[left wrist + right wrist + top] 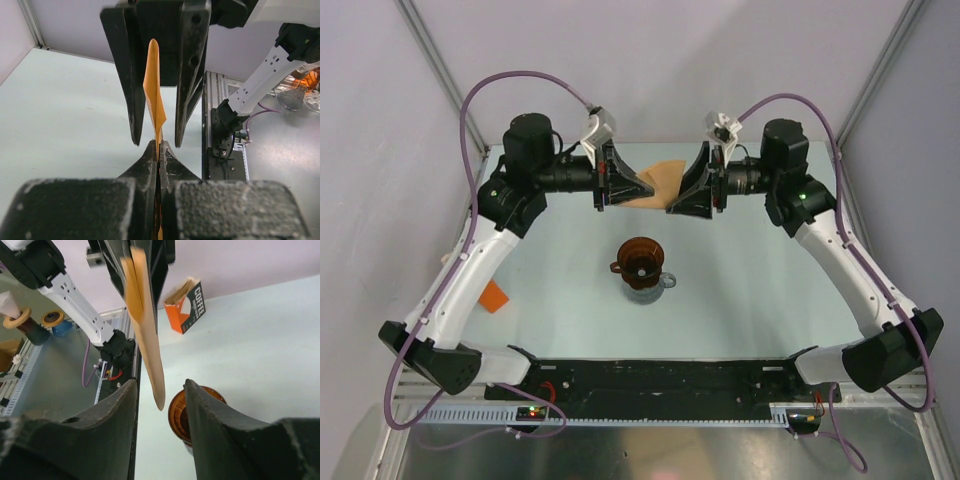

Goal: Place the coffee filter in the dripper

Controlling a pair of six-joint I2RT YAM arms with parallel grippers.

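While I hold the coffee filter [658,182] pinched in the left gripper [648,188], on edge, long axis toward the wide-parted, unloaded right gripper [676,200], the dripper [640,258] stands rim-up, unloaded.

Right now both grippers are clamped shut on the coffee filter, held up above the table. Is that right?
Not quite. Only the left gripper is clamped on the coffee filter. The right gripper is open, its fingers apart on either side of the paper, as the right wrist view shows. The rest holds.
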